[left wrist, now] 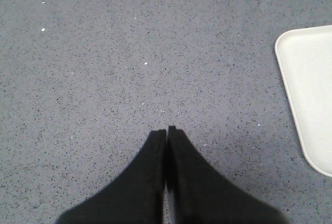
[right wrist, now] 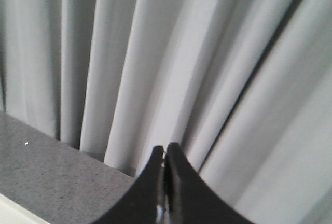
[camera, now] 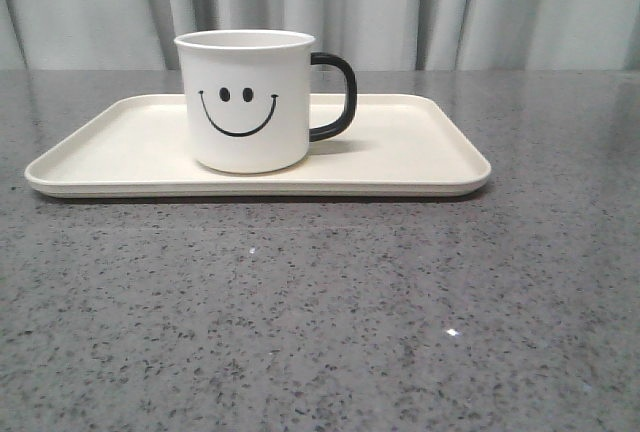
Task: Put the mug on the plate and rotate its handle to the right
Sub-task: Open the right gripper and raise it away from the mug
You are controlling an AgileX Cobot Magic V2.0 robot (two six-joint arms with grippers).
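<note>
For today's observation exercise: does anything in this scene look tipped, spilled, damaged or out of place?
Nothing stands out. The mug stands upright on the plate, smiley face forward, handle pointing right. The plate lies flat on the table, with no spills or visible damage. Both grippers, left and right, are shut and empty.

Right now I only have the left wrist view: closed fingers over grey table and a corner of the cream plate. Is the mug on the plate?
Observer: Yes. In the front view the mug stands upright on the plate.
Operator: Which way is the handle?
Observer: The handle points right, smiley face toward the camera.
Operator: And the right gripper?
Observer: The right gripper is shut on nothing, facing the curtain. The left gripper is also shut.
</note>
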